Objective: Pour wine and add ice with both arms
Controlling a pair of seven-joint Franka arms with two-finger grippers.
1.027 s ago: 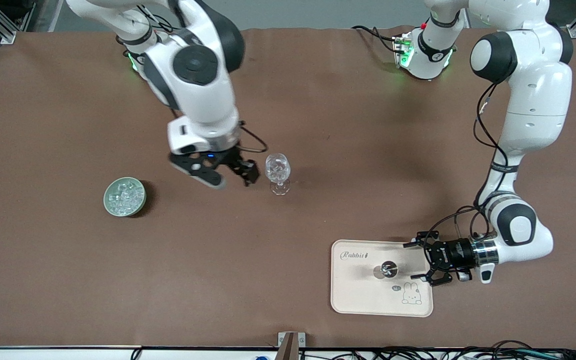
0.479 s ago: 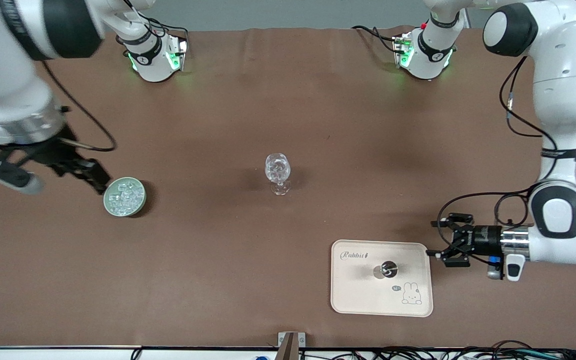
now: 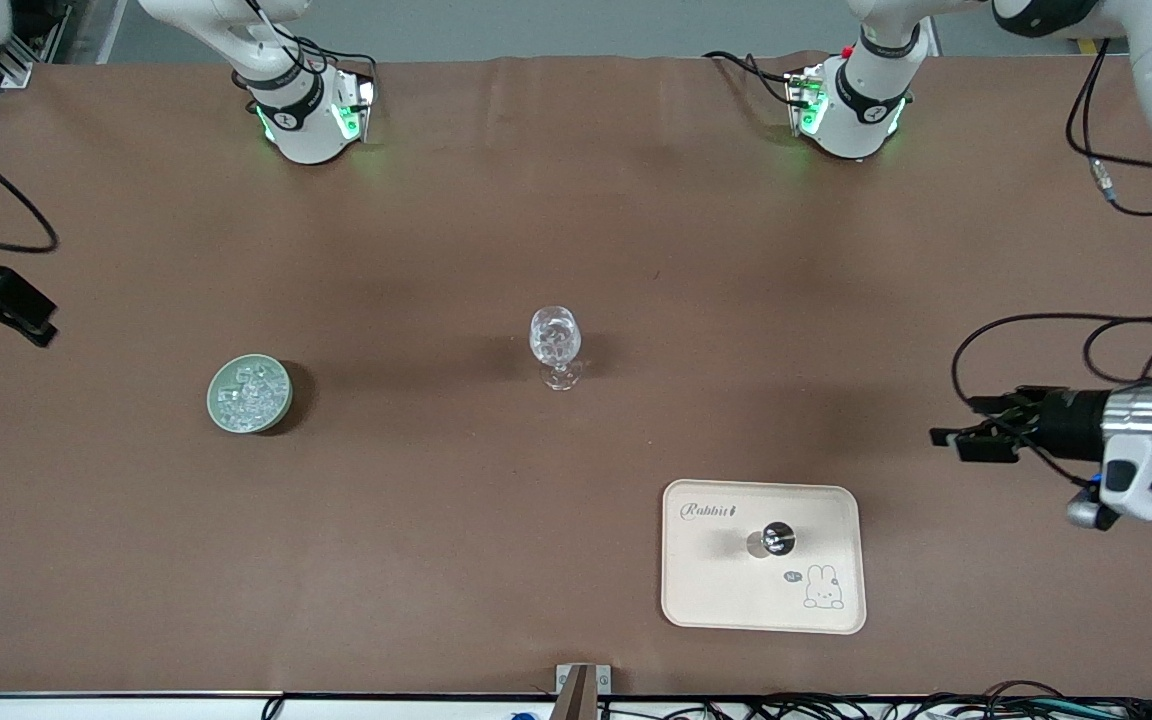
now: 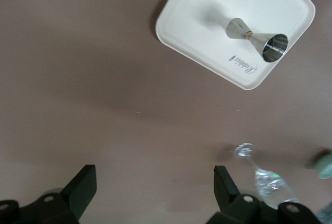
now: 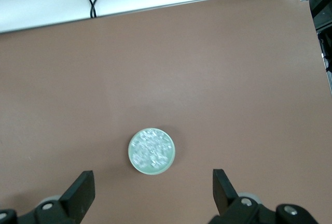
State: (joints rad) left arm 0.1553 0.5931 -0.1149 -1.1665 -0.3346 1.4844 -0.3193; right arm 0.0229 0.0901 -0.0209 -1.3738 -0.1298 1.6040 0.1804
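The left claw (image 3: 958, 440) is hanging released over the bare brown table (image 3: 576, 220) at the left arm's end, its two black fingers (image 4: 83, 193) standing wide apart and grasping nothing. The right claw (image 3: 6, 305) is also released and empty, hanging over the table edge at the right arm's end; in the right wrist view its fingers (image 5: 80, 193) are standing well apart.

Near the left claw, the cream rectangular tray with a rabbit drawing (image 3: 716, 600) is lying close to the front camera. The small shiny silver hourglass-shaped metal measure (image 3: 772, 540) is standing upright on the middle of this tray; no liquid is showing in it.

The clear faceted stemmed glass (image 3: 556, 345) is standing upright in the middle of the table, farther from the front camera than the tray and well apart from both claws.

Toward the right arm's end, the pale green round dish (image 3: 282, 408) is sitting on the table, and the heap of small clear ice cubes (image 3: 248, 392) is lying in it.
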